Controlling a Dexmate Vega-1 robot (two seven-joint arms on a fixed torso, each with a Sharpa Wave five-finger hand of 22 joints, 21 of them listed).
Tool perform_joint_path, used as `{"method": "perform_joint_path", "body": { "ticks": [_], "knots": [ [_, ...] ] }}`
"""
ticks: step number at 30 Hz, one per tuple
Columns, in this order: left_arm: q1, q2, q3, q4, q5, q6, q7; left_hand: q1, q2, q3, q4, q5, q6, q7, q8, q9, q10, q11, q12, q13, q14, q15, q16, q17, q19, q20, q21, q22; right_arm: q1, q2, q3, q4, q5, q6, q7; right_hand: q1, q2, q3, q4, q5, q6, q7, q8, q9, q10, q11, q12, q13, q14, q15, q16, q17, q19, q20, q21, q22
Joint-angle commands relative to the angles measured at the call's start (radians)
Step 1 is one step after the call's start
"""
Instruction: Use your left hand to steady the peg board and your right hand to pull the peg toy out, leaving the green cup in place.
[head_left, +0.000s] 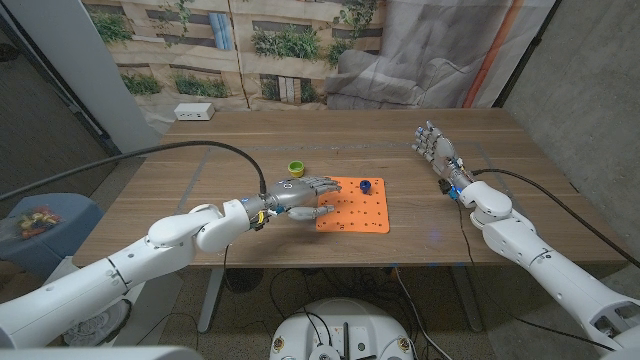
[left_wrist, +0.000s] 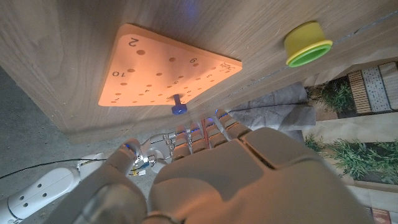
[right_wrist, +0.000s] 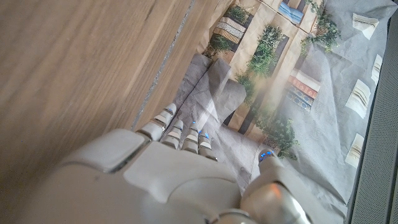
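Note:
An orange peg board (head_left: 358, 210) lies on the wooden table near its front middle. A blue peg toy (head_left: 367, 186) stands in the board's far edge. The green cup (head_left: 296, 169), yellow on the outside, stands on the table just beyond the board's far left corner. My left hand (head_left: 300, 196) reaches over the board's left edge with fingers stretched out and nothing held; it does not touch the board. The left wrist view looks past my left hand (left_wrist: 242, 168) to the board (left_wrist: 155, 59), peg (left_wrist: 177, 107) and cup (left_wrist: 306, 43). My right hand (head_left: 438, 150) stands open well right of the board.
A white box (head_left: 194, 112) sits at the table's far left corner. A blue chair (head_left: 40, 225) with small objects on it stands off the table's left side. Bare wood (head_left: 430, 215) lies between the board and my right arm.

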Motion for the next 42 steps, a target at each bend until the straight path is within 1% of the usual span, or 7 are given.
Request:
{"method": "perform_joint_path", "body": {
  "ticks": [1, 9, 17, 20, 23, 36, 42],
  "knots": [
    [-0.018, -0.044, 0.044, 0.057, 0.037, -0.02, 0.002, -0.01, 0.053, -0.002, 0.006, 0.003, -0.007, -0.003, 0.001, 0.002, -0.011, -0.001, -0.007, 0.003, -0.008, -0.091, -0.003, 0.006, -0.014, -0.175, -0.003, 0.002, -0.029, -0.016, 0.008, -0.03, -0.002, -0.005, -0.018, 0.002, 0.0, 0.002, -0.005, 0.004, 0.003, -0.004, 0.003, 0.003, 0.006, 0.001, -0.002, 0.003, -0.001, -0.017, 0.003, 0.0, -0.002, -0.003, 0.01, 0.003],
    [-0.004, -0.045, 0.052, 0.051, 0.026, 0.002, -0.015, -0.008, 0.052, -0.008, 0.009, 0.004, -0.016, -0.002, -0.001, 0.001, -0.012, -0.002, -0.007, 0.002, -0.003, -0.092, 0.0, 0.004, -0.041, -0.177, -0.01, 0.002, -0.037, -0.021, 0.009, -0.039, -0.006, 0.002, -0.016, 0.0, -0.002, 0.002, -0.006, 0.003, 0.011, -0.007, 0.005, 0.003, 0.028, -0.004, 0.006, 0.002, 0.016, -0.032, 0.01, -0.004, -0.003, -0.004, 0.009, 0.003],
    [-0.006, -0.039, 0.06, 0.052, 0.017, 0.011, -0.047, -0.006, 0.052, -0.011, 0.008, 0.005, -0.013, 0.0, 0.002, 0.001, -0.004, -0.004, -0.004, 0.001, 0.013, -0.095, 0.004, 0.002, -0.057, -0.177, -0.011, 0.002, -0.044, -0.033, 0.012, -0.053, -0.002, -0.003, -0.006, -0.002, -0.003, 0.001, -0.006, 0.003, 0.012, -0.008, 0.005, 0.003, 0.032, -0.007, 0.006, 0.002, 0.018, -0.033, 0.01, -0.006, -0.006, -0.005, 0.008, 0.003],
    [-0.012, -0.049, 0.067, 0.063, 0.006, 0.015, -0.061, -0.005, 0.052, -0.012, 0.008, 0.005, -0.012, 0.0, 0.002, 0.001, -0.003, -0.003, -0.004, 0.001, 0.018, -0.097, 0.005, 0.001, -0.062, -0.177, -0.011, 0.002, -0.047, -0.032, 0.016, -0.055, 0.009, 0.001, 0.0, -0.003, -0.003, 0.001, -0.006, 0.003, 0.013, -0.008, 0.005, 0.003, 0.033, -0.006, 0.006, 0.002, 0.018, -0.033, 0.011, -0.007, -0.007, -0.005, 0.008, 0.003],
    [-0.03, -0.056, 0.081, 0.076, 0.011, 0.008, -0.081, -0.003, 0.053, -0.013, 0.006, 0.006, -0.012, 0.007, 0.002, 0.001, -0.006, 0.006, -0.005, 0.0, 0.019, -0.091, 0.003, 0.0, -0.067, -0.177, -0.011, 0.002, -0.052, -0.048, 0.017, -0.078, 0.0, -0.006, 0.0, -0.004, -0.002, 0.001, -0.004, 0.003, 0.015, -0.007, 0.006, 0.003, 0.036, -0.004, 0.006, 0.002, 0.02, -0.034, 0.011, -0.007, -0.007, -0.005, 0.008, 0.003],
    [-0.064, -0.064, 0.105, 0.105, 0.003, -0.014, -0.12, -0.002, 0.056, -0.015, 0.006, 0.007, -0.006, 0.015, 0.005, 0.0, 0.005, 0.01, -0.002, 0.0, 0.028, -0.084, 0.004, -0.002, -0.079, -0.177, -0.009, 0.002, -0.074, -0.101, 0.02, -0.131, -0.038, -0.002, 0.008, -0.008, -0.006, -0.002, -0.004, 0.002, 0.02, -0.005, 0.006, 0.003, 0.037, -0.004, 0.004, 0.002, 0.024, -0.031, 0.012, -0.01, -0.004, -0.006, 0.009, 0.003],
    [-0.068, -0.061, 0.109, 0.103, 0.0, -0.012, -0.139, -0.002, 0.057, -0.018, 0.007, 0.007, -0.008, 0.016, 0.004, 0.001, 0.02, 0.008, 0.002, -0.001, 0.041, -0.085, 0.006, -0.002, -0.083, -0.176, -0.007, 0.002, -0.091, -0.128, 0.018, -0.167, -0.099, -0.003, -0.031, -0.008, -0.009, -0.004, -0.005, 0.002, 0.027, -0.006, 0.008, 0.003, 0.039, -0.003, 0.004, 0.002, 0.027, -0.031, 0.013, -0.013, -0.002, -0.005, 0.01, 0.003]
  ]
}}
